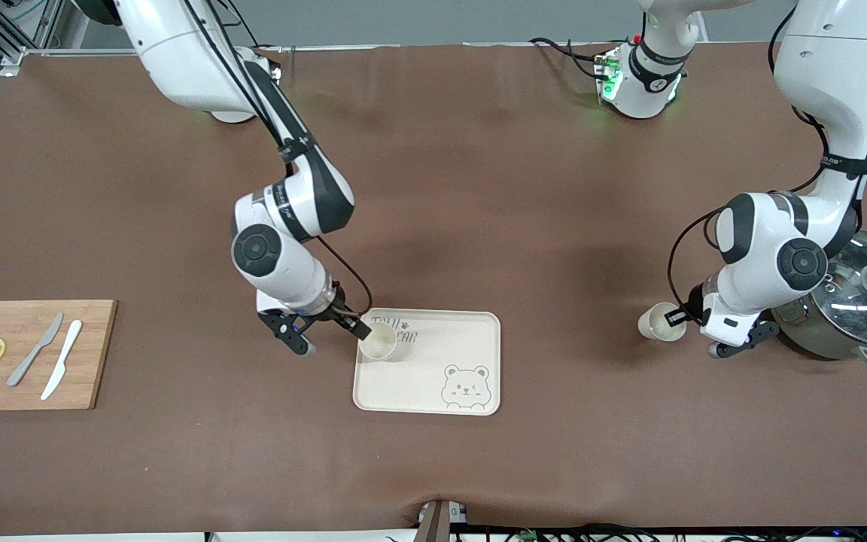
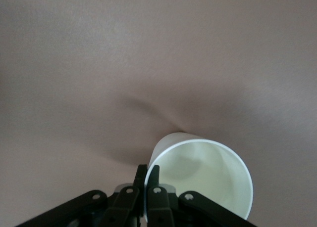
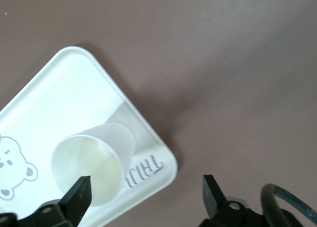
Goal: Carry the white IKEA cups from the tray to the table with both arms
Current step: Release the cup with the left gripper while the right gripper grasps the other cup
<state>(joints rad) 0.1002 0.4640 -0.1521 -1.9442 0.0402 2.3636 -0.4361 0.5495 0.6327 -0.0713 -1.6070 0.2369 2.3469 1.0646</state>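
One white cup (image 1: 378, 341) stands upright on the cream bear-print tray (image 1: 433, 376), in the corner nearest the right arm; it also shows in the right wrist view (image 3: 94, 162). My right gripper (image 1: 332, 339) (image 3: 145, 183) is open wide and empty, with one finger close beside that cup's rim and the other over the table off the tray's edge (image 3: 64, 98). The second white cup (image 1: 658, 322) (image 2: 208, 172) is upright on or just above the table toward the left arm's end. My left gripper (image 1: 676, 316) (image 2: 147, 170) is shut on its wall, one finger inside the rim and one outside.
A steel pot with a glass lid (image 1: 859, 301) stands close beside the left gripper, at the left arm's end. A wooden cutting board (image 1: 27, 354) with two lemon slices and two knives lies at the right arm's end. The brown table (image 1: 569, 248) spreads between tray and second cup.
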